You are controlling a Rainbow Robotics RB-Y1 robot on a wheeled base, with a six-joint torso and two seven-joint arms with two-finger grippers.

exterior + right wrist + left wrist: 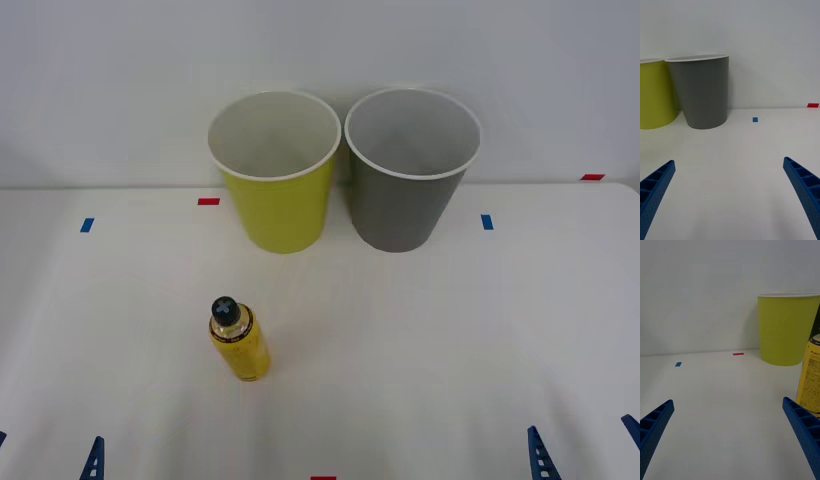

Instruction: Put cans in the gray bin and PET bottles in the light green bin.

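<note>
Both bins stand upright at the far side of the white table (480, 330), right against each other: the light green bin (275, 190) on the left, the gray bin (408, 190) on the right, rims touching or very nearly so. Both look empty inside from above.

The PET bottle (240, 340), yellow with a black cap, stands upright on the near left part of the table, well apart from the bins and in front of the light green one.

At the near edge, the left gripper (45, 455) hovers well above the table at the left, fingers spread wide with nothing between them; the bottle stands just beyond it, to its right. The right gripper (585, 445) waits at the near right, fingers likewise wide apart and empty, facing the gray bin.

Small red and blue tape marks (208, 201) dot the tabletop.
</note>
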